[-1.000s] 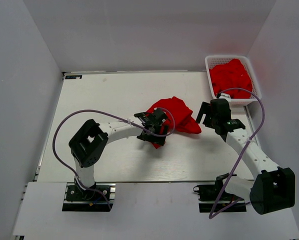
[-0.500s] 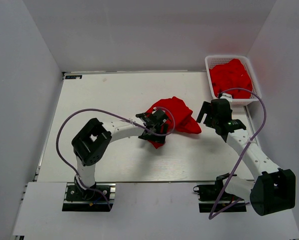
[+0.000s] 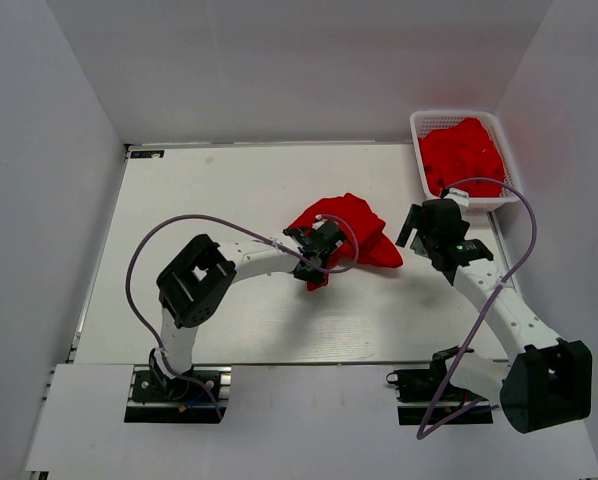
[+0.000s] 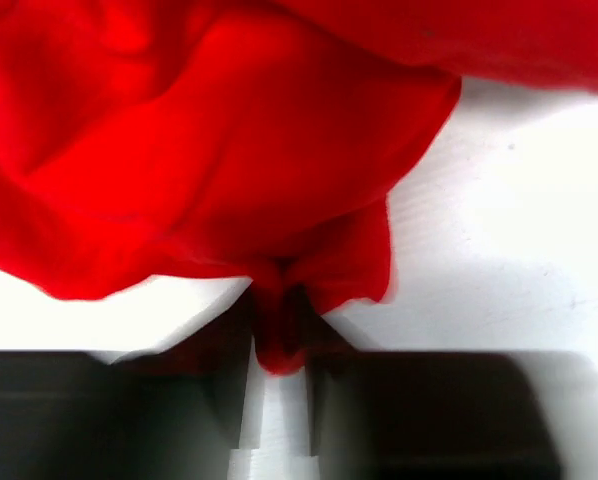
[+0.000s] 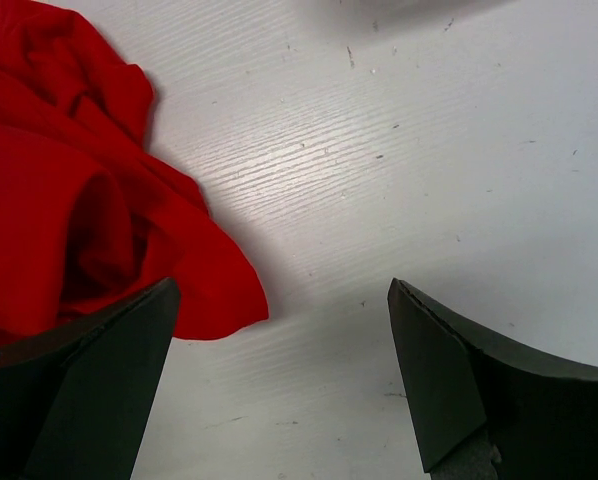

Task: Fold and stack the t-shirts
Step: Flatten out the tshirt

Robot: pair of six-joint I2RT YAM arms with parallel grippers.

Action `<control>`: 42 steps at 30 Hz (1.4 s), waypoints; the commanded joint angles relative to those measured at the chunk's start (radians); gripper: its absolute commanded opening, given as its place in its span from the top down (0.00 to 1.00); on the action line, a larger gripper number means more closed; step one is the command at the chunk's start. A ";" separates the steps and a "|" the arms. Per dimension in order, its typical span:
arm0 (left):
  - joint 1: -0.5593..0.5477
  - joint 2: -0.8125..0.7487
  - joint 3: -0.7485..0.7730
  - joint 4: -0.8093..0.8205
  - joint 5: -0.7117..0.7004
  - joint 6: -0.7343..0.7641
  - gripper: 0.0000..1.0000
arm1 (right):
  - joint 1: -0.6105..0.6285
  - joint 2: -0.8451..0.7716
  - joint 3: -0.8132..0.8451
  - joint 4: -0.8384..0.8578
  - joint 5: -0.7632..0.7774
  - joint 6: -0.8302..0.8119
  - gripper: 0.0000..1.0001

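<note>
One crumpled red t-shirt [image 3: 351,222] lies in a heap near the table's middle. My left gripper [image 3: 316,262] sits at its near-left edge. In the left wrist view the jaws have closed on a small fold of that t-shirt [image 4: 229,150], pinched at the left gripper [image 4: 279,345]. My right gripper [image 3: 416,228] hovers just right of the heap, jaws wide apart. In the right wrist view the t-shirt's edge [image 5: 79,210] reaches the left finger [image 5: 99,380], and bare table lies between the two fingers of the right gripper [image 5: 279,330]. More red t-shirts [image 3: 462,152] are piled in the basket.
A white mesh basket [image 3: 417,124] stands at the table's back right corner, close behind the right arm. Grey walls close in the table on the left, back and right. The purple cables loop above both arms.
My left gripper has pushed right into the t-shirt's near edge and its jaws have closed on a fold of cloth. The right arm has barely moved.
</note>
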 commanded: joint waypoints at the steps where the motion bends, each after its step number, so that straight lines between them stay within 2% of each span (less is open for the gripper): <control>1: -0.006 0.018 0.006 -0.028 -0.024 0.002 0.86 | -0.004 -0.039 0.026 0.000 0.042 0.015 0.10; 2: -0.006 0.007 0.006 -0.028 -0.024 0.002 0.97 | -0.004 -0.043 0.023 0.000 0.039 0.018 0.10; 3: -0.006 0.007 0.006 -0.037 -0.039 -0.008 1.00 | -0.002 -0.042 0.021 0.003 0.036 0.012 0.10; 11: 0.013 -0.089 -0.037 -0.067 -0.097 -0.038 1.00 | -0.001 -0.008 0.018 0.013 -0.076 -0.075 0.10; 15: 0.013 -0.140 -0.046 -0.086 -0.152 -0.038 1.00 | -0.001 0.018 0.008 0.033 -0.199 -0.117 0.10; 19: 0.013 -0.162 -0.046 -0.118 -0.197 -0.038 1.00 | -0.002 0.055 -0.005 0.055 -0.261 -0.147 0.10; 31: 0.013 -0.162 -0.017 -0.173 -0.232 -0.056 1.00 | 0.002 0.208 -0.028 0.096 -0.284 -0.129 0.10; 40: 0.013 -0.162 -0.017 -0.184 -0.243 -0.065 1.00 | -0.004 0.322 -0.045 0.201 -0.355 -0.091 0.10; 42: 0.013 -0.162 -0.026 -0.184 -0.252 -0.065 1.00 | -0.004 0.326 -0.046 0.214 -0.358 -0.081 0.15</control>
